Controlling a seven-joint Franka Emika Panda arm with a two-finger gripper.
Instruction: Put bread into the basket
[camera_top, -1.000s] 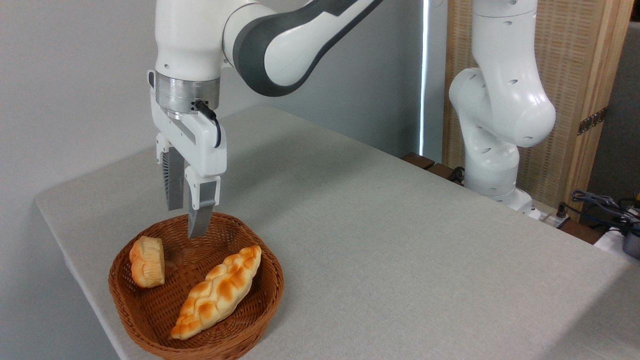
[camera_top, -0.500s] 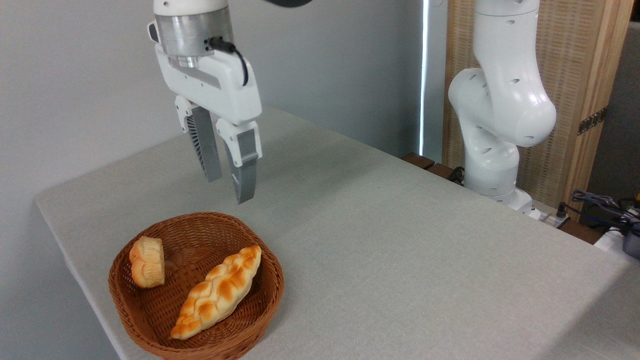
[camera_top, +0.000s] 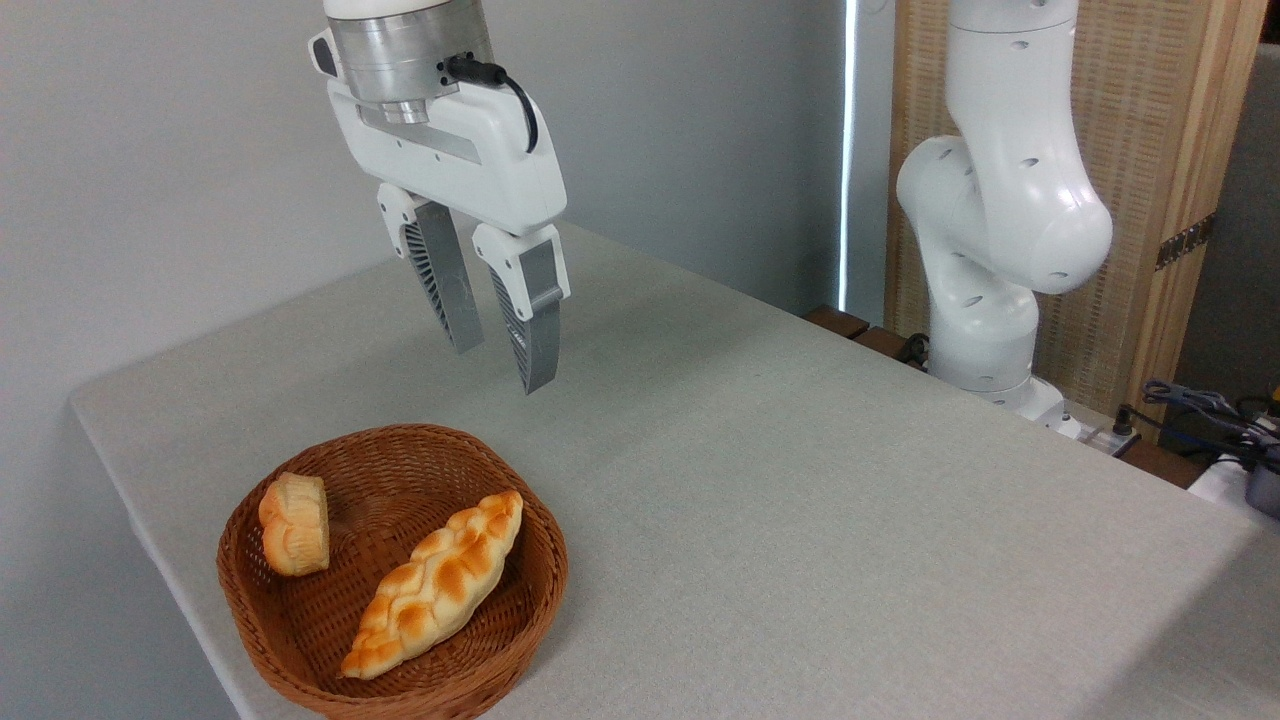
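A: Where is the bun (camera_top: 293, 524)?

B: In the basket (camera_top: 540, 600), tipped on its side against the left wall, its golden top turned left and its pale ridged side facing the middle.

A: Anything else in there?

B: A loaf (camera_top: 437, 583), long and braided, lying on a slant from the lower middle up toward the right rim. It sits beside the bun and apart from it, with bare wicker between them.

A: And the claw (camera_top: 503, 367)?

B: Up in the air, above the surface (camera_top: 800, 500) and to the upper right of the basket, well clear of the rim. Its two fingers (camera_top: 533, 330) are parted with a plain gap between them, and they hold nothing. They point down and lean a little to the right.

A: Does it touch the surface?

B: No, the tips hang high above the grey cloth.

A: Where does the basket stand?

B: Near the front left corner of the surface. Its lowest edge runs out of view, so I cannot tell how close it sits to the front.

A: What is behind?

B: The arm's white base (camera_top: 985, 300) at the far right edge, before a wooden screen (camera_top: 1150, 150).
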